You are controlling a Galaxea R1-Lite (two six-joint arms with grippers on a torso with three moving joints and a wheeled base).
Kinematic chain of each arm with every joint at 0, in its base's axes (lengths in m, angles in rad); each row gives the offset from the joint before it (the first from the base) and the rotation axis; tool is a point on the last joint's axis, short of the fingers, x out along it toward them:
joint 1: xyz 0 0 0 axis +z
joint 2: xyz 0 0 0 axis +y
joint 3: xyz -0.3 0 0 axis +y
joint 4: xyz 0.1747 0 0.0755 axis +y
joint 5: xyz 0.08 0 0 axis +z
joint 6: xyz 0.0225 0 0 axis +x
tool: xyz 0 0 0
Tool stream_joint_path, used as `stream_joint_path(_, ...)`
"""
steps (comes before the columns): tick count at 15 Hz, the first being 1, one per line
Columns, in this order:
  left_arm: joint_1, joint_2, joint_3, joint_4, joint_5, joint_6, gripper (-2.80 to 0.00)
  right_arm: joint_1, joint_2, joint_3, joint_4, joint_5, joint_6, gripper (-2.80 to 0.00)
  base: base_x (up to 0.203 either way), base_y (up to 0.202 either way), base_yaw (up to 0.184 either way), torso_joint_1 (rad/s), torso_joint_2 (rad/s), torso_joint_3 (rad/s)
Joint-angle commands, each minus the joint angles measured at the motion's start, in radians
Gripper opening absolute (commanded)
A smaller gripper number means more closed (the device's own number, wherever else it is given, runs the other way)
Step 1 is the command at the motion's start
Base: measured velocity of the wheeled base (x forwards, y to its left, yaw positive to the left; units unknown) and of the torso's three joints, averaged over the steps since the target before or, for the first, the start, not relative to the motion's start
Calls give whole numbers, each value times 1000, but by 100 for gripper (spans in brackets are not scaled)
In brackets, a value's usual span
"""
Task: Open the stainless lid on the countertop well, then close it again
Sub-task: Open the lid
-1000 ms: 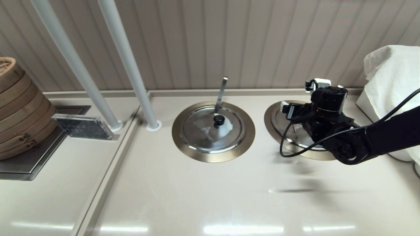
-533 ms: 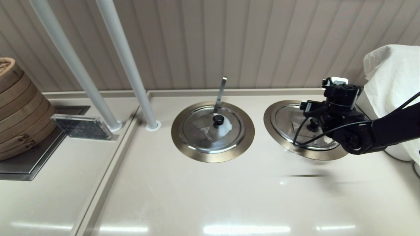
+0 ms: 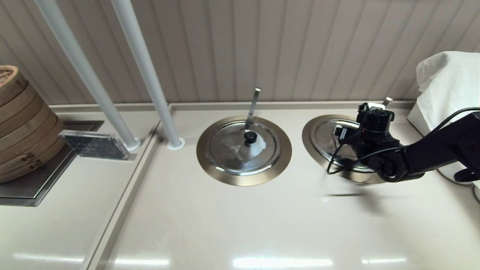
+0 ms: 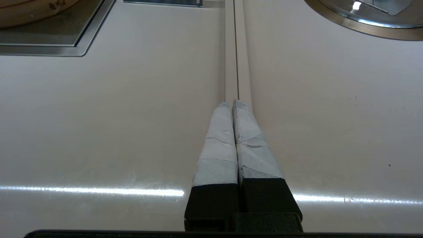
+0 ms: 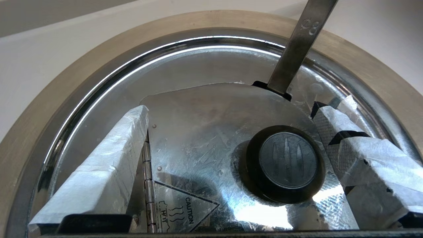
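Since the earlier frames, our right gripper [image 5: 231,145] had swung back leftward and lower over the right-hand well [image 3: 313,148], after sitting further toward the white cloth [image 3: 448,86] half a second before. Nothing else on the counter [image 3: 240,221] had shifted.

We saw the right gripper spread wide, its taped fingers [image 5: 99,168] straddling the lid [image 5: 205,132] without gripping anything. One finger lay over the hinge line, the other sat just beside the black knob [image 5: 287,162]; whether it touched the knob we could not tell. In the head view the gripper [image 3: 362,140] hung over the lid's [image 3: 328,137] centre, hiding the knob.

The lid sat closed in its well [image 5: 29,132], flat inside the wide brushed ring. It looked evenly grey and scuffed, with a hinge running across it and a dark triangular caution mark [image 5: 180,211] near the knob. A slanted flat ladle handle [image 5: 297,46] came up through a notch at the lid's edge.

Our left gripper [image 4: 231,102] was parked low over the counter, fingers pressed together, empty.

Further left stood the twin lid [image 3: 243,148] with its whitish patch and upright handle, then two white poles [image 3: 144,71], a dark plaque [image 3: 95,144] and stacked bamboo steamers [image 3: 20,123].
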State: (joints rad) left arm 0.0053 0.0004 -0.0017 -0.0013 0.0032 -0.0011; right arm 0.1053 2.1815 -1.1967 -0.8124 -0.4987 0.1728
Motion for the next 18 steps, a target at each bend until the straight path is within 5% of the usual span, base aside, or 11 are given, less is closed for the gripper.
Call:
stream_joint_path(1,1,1,0,0,0,0,-280,-7,23,-3,-4,-3,3,0,0,0,0,0,0,0)
stream_joint_path(18,1,1,0,0,0,0,-280,37,-5,0,-8,14,62,0,0,0,0,0,0,0)
